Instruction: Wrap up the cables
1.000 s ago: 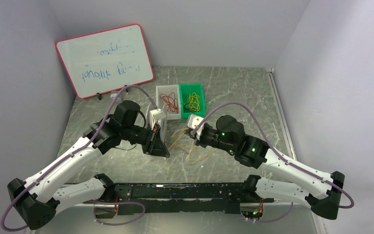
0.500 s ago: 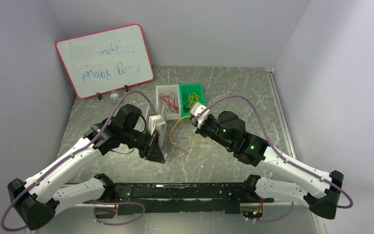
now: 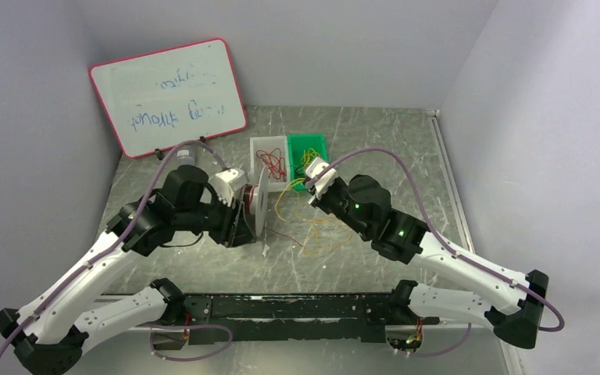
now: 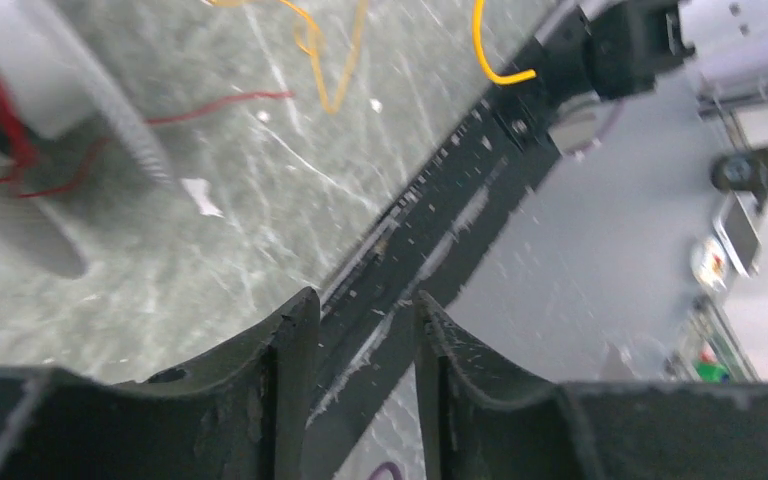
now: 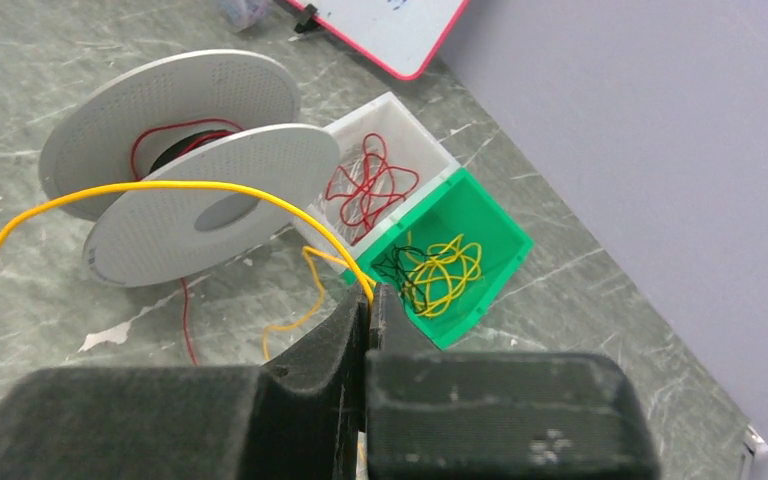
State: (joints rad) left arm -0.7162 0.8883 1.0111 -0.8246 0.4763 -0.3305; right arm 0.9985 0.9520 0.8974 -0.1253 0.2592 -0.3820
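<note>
A white round spool (image 3: 260, 201) stands on edge mid-table with a red cable (image 5: 175, 135) wound on its core. My right gripper (image 3: 310, 191) is shut on a yellow cable (image 5: 160, 185), pinched at the fingertips (image 5: 372, 292). The cable arcs from there off to the left, ending short of the spool. More orange and red cable (image 3: 320, 234) lies loose on the table to the right of the spool. My left gripper (image 3: 242, 226) sits just left of the spool, open and empty (image 4: 360, 300), and the spool's edge (image 4: 20, 70) shows at the upper left of its view.
A white bin (image 3: 269, 145) with red cables and a green bin (image 3: 322, 147) with yellow cables stand behind the spool. A whiteboard (image 3: 168, 98) leans at the back left with a small bottle (image 3: 186, 156) near it. A black rail (image 3: 297, 306) runs along the near edge.
My left gripper has moved a little to the left, still close by the spool, and is opening. My right gripper has moved up toward the bins, lifting the yellow cable.
</note>
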